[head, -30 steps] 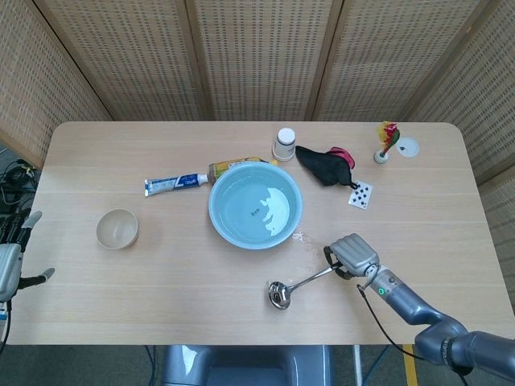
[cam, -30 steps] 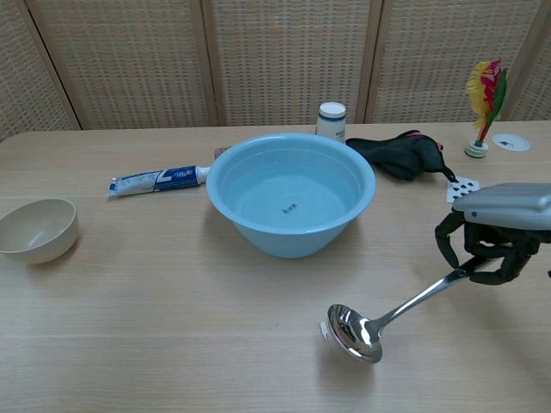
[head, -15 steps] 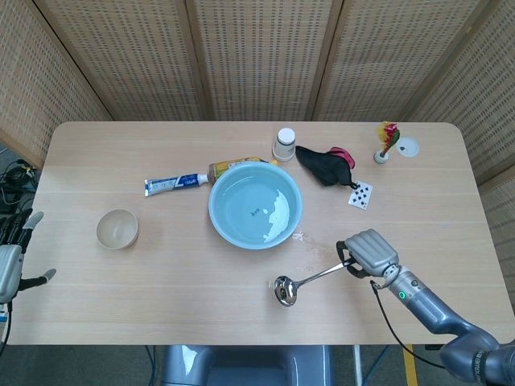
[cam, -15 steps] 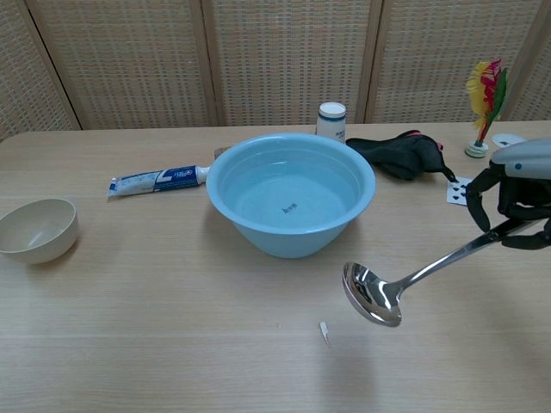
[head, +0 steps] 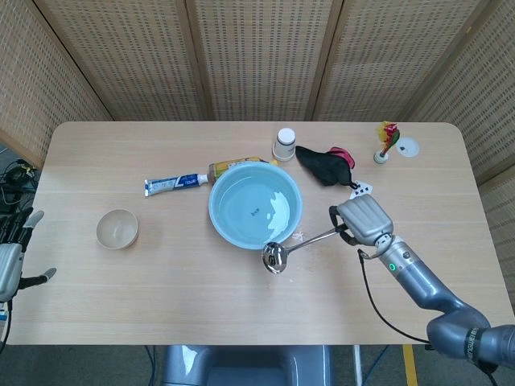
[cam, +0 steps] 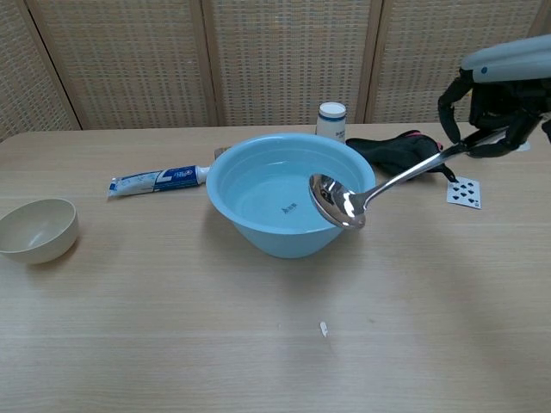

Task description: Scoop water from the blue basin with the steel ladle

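Observation:
The blue basin [head: 227, 231] [cam: 258, 237] holds water and stands mid-table. My right hand [head: 360, 220] [cam: 495, 99] grips the handle of the steel ladle [head: 302, 242] [cam: 379, 185] and holds it in the air. The ladle's bowl [head: 273, 257] [cam: 337, 202] hangs just in front of the basin's near right rim, above the table. My left hand [head: 11, 256] sits off the table's left edge, fingers apart, holding nothing; the chest view does not show it.
A beige bowl [head: 117, 229] [cam: 34, 230] sits at the left. Behind the basin lie a toothpaste tube [head: 175, 184] [cam: 155, 181], a white bottle [head: 284, 144] [cam: 331, 120], a black cloth [head: 323, 165] [cam: 399, 155], a playing card [head: 366, 188] [cam: 463, 192] and a feathered shuttlecock [head: 386, 141] [cam: 484, 99].
My right hand has lifted the ladle off the table and carried it up and toward the basin; its bowl went from the tabletop to beside the basin's near rim.

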Controlling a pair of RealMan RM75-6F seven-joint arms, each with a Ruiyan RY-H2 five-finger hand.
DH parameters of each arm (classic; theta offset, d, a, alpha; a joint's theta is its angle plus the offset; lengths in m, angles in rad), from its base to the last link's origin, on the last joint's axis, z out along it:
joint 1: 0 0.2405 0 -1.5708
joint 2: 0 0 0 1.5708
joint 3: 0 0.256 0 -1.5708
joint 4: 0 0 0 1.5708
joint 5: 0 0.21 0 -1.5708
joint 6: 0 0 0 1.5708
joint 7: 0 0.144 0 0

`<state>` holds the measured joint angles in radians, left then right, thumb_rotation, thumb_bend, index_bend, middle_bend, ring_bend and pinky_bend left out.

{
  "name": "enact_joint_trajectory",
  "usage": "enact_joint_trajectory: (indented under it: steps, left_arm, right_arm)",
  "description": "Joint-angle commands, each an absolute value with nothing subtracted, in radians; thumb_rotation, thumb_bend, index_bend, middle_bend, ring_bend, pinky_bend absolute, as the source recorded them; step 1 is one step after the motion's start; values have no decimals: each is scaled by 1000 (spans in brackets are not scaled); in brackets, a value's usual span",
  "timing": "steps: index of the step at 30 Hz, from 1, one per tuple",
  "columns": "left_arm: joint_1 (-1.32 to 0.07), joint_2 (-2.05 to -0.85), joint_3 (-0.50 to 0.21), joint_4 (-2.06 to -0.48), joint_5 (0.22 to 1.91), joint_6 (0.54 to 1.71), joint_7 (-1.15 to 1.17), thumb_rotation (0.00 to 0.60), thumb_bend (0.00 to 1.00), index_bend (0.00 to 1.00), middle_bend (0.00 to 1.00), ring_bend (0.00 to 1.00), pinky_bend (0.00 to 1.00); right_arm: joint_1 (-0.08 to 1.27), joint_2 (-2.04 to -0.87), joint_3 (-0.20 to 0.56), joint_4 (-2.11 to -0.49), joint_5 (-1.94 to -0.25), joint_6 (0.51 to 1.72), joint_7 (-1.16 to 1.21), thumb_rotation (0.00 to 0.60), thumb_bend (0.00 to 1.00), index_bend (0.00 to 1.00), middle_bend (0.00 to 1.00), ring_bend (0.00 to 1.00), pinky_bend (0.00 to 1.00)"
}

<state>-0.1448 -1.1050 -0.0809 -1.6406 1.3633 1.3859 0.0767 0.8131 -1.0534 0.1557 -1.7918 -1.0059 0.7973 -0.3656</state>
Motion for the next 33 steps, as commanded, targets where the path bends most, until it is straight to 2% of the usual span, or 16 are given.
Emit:
enact_joint_trajectory:
  steps: [1,8,15,23,33]
  left_arm:
    - [-147,-1104,-83,-1639,1357,1381,73,600,0,0,0,0,0]
    - [-151,-1098,-90,-1634,1343,1371,58,600,0,0,0,0,0]
    - [-159,-1096,-99,-1621,1313,1343,41,600,0,0,0,0,0]
    - [-172,-1094,-106,-1605,1279,1299,17,600,0,0,0,0,0]
    - [-175,-1098,-111,-1587,1257,1289,15,600,0,0,0,0,0]
  right_arm:
    - [950,-1110,200,-1784,-743,843,-577,600,716,809,949,980,1000]
    - [1110,-1279,203,-1667,-456,991,-829,600,717,815,950,980,1000]
    - [1202,-1462,207,-1480,-333,1102,-978,600,719,824,953,980,1000]
    - [1257,-1623,189,-1285,-339,1160,-1098,600,721,830,955,980,1000]
    - [1272,-1770,145,-1078,-412,1137,-1198,600,722,836,958,982,1000]
